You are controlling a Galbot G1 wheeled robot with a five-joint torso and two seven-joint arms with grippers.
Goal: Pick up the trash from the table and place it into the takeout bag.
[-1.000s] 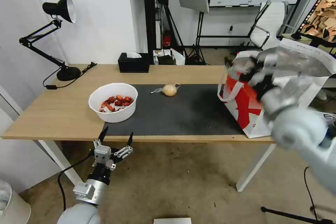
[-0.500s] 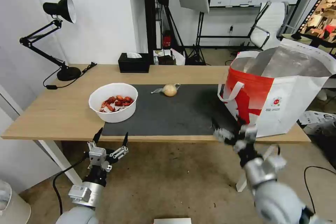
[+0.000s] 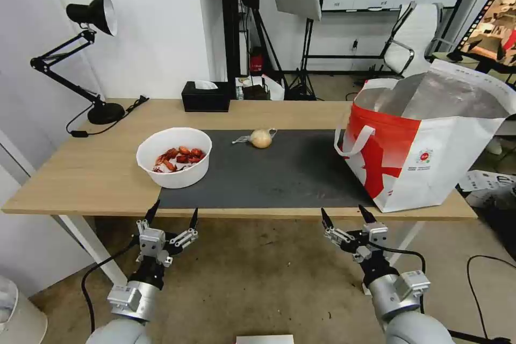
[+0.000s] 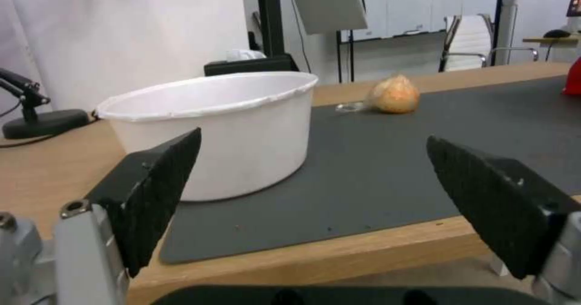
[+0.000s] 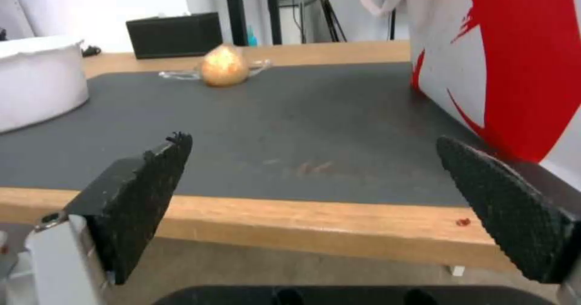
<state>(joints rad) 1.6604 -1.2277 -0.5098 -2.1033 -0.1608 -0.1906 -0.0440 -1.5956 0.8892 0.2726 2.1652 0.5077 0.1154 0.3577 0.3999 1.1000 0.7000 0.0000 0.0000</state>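
The left gripper (image 3: 172, 214) hangs in front of the near edge of the table (image 3: 80, 172), a little above the table top's height, its jaws spread wide and holding nothing, tips pointing forward over the table's edge just in front of the white bowl (image 3: 173, 157). The right gripper (image 3: 344, 216) hangs at about the same height farther right, jaws equally wide and empty, in front of the near edge near the takeout bag (image 3: 430, 161).

In the left wrist view the left gripper (image 4: 312, 159) frames the white bowl (image 4: 218, 128), which stands at the near left corner of the dark grey mat (image 4: 375, 159), partly on the mat and partly on bare wood. The bowl holds red shells (image 3: 177, 157).

Beyond it, toward the far side of the mat, lies the knotted clear bag with a tan lump (image 3: 259, 138), well apart from the bowl and from the takeout bag. The right wrist view shows the right gripper (image 5: 315, 153) looking across the mat (image 5: 272, 132) to that same knotted bag (image 5: 223, 70), with the red-and-white wall of the takeout bag (image 5: 514, 69) standing close on the right.

The takeout bag stands upright and open at the right end of the table, its silver lining showing and one white strap handle (image 3: 352, 142) hanging on its left side.

At the far edge sits a black tissue box (image 3: 205, 97), and a black desk lamp (image 3: 80, 54) stands at the far left corner.
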